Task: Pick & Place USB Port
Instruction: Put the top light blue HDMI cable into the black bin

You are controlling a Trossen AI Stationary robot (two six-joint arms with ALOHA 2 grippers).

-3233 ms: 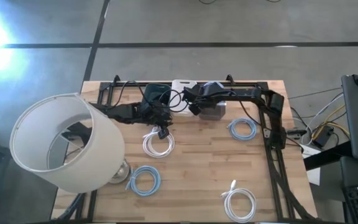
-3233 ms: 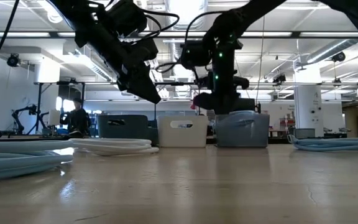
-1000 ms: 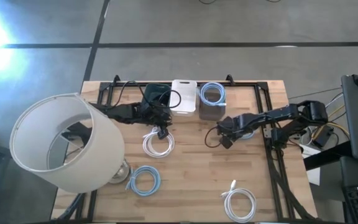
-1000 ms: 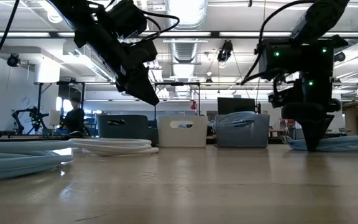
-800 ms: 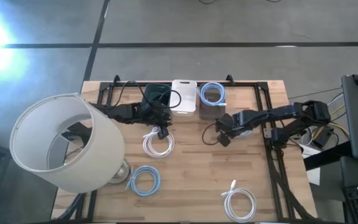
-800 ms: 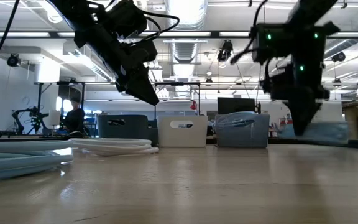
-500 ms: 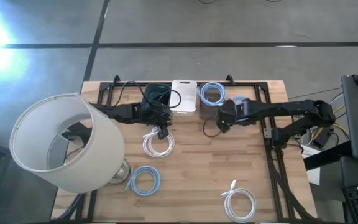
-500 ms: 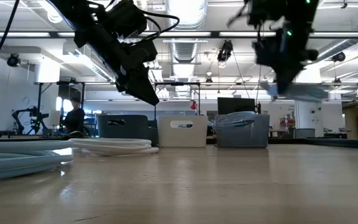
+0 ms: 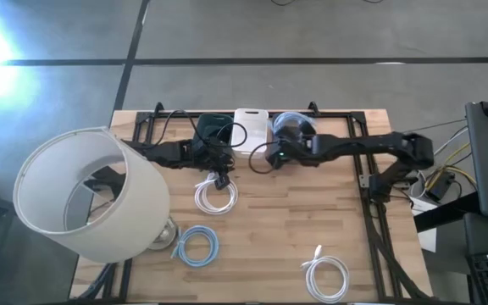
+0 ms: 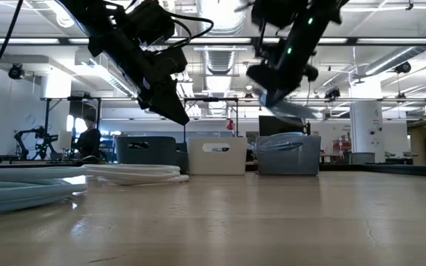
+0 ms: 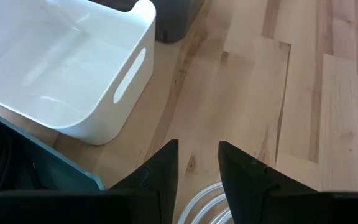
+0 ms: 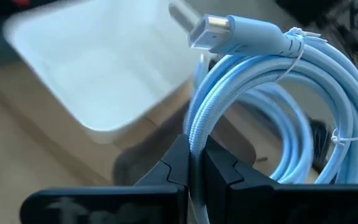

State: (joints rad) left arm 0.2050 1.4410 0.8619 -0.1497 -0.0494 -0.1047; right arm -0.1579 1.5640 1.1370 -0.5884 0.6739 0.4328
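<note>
Blue cable coil [image 12: 272,112] hangs pinched in the right gripper [image 12: 194,163], jaws closed on one strand above the grey bin [image 9: 288,146]. Released off-centre, loops could drape over the rim. Left gripper [image 11: 197,168], slightly parted and empty, waits above the white coil [image 9: 215,196].

A grey concrete floor [image 9: 227,34] was seen around the table; ceiling lights [image 10: 220,11] were lit overhead.
</note>
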